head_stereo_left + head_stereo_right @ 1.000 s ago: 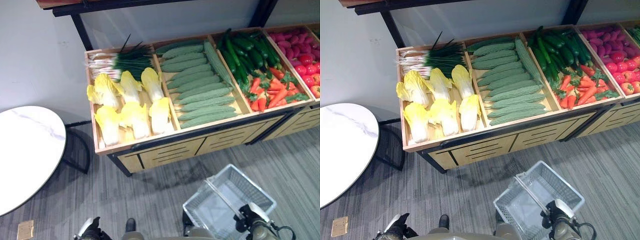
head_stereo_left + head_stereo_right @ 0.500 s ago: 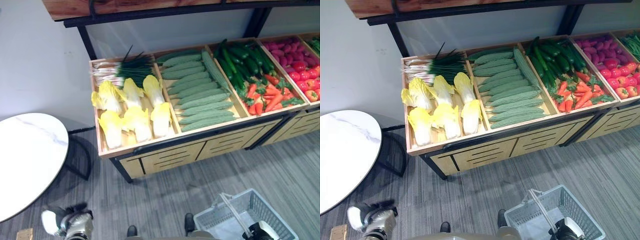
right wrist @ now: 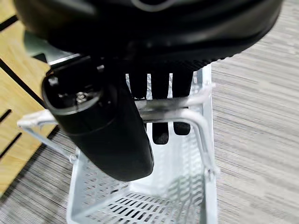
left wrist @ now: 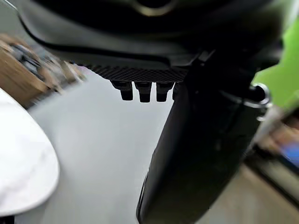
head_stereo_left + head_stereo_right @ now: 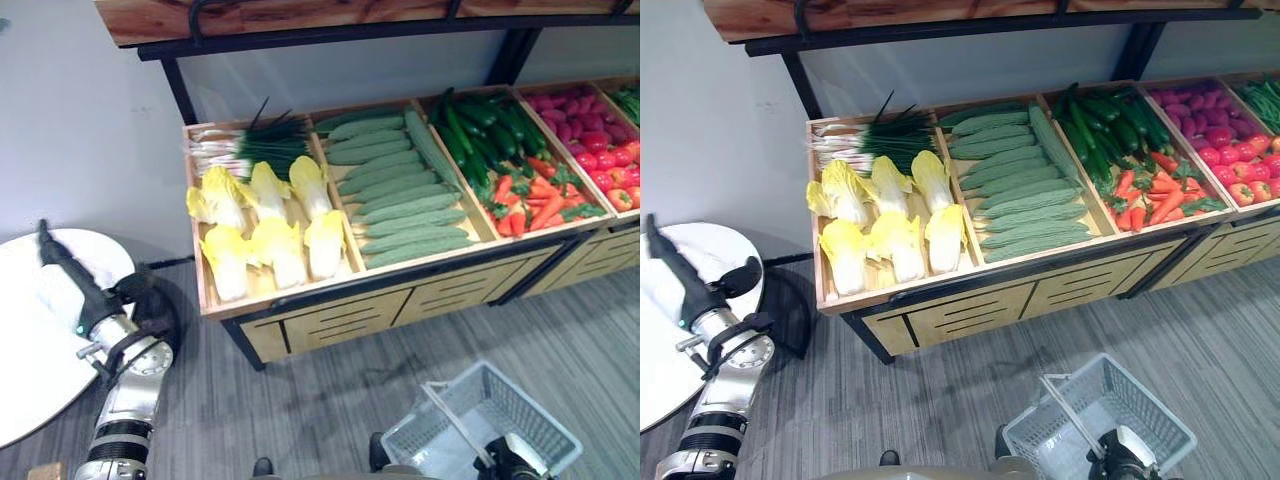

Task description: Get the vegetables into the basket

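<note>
Closest to you, the right robot hand (image 3: 154, 93) is hooked on the handle (image 3: 173, 111) of the light grey plastic basket (image 5: 1110, 412). In the right wrist view its fingers curl over that handle bar with the thumb on the near side, so it's clamped on the basket. The basket hangs low over the grey striped carpet (image 5: 560, 330), and I can't spot any veg inside it.

Off to your left, the left robot hand (image 5: 70, 280) is raised over the round white desk (image 5: 30, 350). Its fingers are stretched out straight and the thumb sticks out to the side, so it's apart and carrying nothing.

Further out is the wooden produce stand (image 5: 330, 310), and that's where all the vegetables sit. Going from your left: the first bin has yellow-green cabbages (image 5: 265, 235) at the front and a bunch of green onions (image 5: 245, 145) behind them. The next bin is stacked with pale green bitter gourds (image 5: 400, 200), lying crosswise, with one set lengthwise along its right side. The next has carrots (image 5: 540, 195) at the front and dark cucumbers (image 5: 480, 125) at the back. The bin after that holds red tomatoes (image 5: 620, 170), with some purplish-pink veg (image 5: 570, 108) behind them that I can't name.

A dark frame with a wooden shelf (image 5: 300, 15) runs over the stand, against a grey wall.
</note>
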### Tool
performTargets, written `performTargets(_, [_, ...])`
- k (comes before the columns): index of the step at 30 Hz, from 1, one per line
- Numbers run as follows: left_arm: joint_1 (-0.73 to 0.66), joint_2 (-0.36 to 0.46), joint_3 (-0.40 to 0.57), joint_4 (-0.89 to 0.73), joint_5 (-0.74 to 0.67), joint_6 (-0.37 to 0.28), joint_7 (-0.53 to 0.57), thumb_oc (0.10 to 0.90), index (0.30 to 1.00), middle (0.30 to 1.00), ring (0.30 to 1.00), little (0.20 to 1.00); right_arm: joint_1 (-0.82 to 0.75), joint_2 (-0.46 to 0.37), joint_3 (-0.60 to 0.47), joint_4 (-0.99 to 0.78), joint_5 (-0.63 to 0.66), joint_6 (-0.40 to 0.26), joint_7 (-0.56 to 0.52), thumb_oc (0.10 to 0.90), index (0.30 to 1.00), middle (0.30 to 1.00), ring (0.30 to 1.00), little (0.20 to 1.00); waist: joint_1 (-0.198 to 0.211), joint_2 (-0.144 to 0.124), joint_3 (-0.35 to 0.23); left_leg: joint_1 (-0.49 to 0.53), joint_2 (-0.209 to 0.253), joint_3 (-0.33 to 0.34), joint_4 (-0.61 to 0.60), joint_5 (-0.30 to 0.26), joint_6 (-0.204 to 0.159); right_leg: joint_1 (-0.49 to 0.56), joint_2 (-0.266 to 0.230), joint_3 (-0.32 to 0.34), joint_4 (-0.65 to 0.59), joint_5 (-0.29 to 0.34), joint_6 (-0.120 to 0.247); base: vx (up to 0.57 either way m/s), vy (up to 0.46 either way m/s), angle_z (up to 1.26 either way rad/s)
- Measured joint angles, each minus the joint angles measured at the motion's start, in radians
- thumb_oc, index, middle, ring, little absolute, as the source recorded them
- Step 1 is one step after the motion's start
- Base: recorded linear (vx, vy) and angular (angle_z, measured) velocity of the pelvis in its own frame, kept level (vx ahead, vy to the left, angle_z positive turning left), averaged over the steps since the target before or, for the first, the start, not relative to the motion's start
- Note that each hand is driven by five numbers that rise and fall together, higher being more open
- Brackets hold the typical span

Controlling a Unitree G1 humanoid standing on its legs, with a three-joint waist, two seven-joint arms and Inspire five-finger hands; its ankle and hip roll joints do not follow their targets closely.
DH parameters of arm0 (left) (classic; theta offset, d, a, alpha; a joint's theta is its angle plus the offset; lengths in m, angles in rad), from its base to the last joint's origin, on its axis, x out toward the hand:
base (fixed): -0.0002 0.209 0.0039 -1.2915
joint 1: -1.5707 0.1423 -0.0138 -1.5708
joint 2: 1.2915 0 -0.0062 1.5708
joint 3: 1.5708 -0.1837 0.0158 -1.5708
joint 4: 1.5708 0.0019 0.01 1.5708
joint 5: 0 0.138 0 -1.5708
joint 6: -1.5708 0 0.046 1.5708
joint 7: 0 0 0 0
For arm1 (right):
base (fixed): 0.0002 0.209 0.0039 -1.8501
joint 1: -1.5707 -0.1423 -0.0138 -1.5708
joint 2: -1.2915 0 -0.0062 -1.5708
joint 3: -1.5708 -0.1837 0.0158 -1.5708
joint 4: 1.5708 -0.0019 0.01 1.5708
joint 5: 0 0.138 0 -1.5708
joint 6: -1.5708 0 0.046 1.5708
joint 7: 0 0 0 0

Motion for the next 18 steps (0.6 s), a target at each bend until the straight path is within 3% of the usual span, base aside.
performTargets(6, [-0.024,-0.058,-0.108,0.066,0.009,0.005,-0.056,0.900,1.000,1.000,1.000,1.000,-0.005,0.007,0.001,-0.012,-0.002,-0.007,0.002,0.400,0.300,0.300,0.300,0.300,-0.023,-0.001,0.000,0.000,0.004,0.020,0.000,-0.001,0.001,-0.012,0.008,0.018,0.000,0.000,0.000,0.01,-0.015,-0.10])
performTargets(18, [-0.077,-0.075,-0.180,0.256,0.019,0.030,-0.090,0.900,1.000,1.000,1.000,1.000,-0.022,0.008,0.029,-0.007,-0.002,-0.009,0.000,0.400,0.300,0.300,0.300,0.300,-0.032,-0.008,0.004,-0.015,0.019,0.049,0.000,-0.006,0.006,-0.045,0.025,0.043,0.000,0.003,-0.003,0.01,-0.018,-0.08])
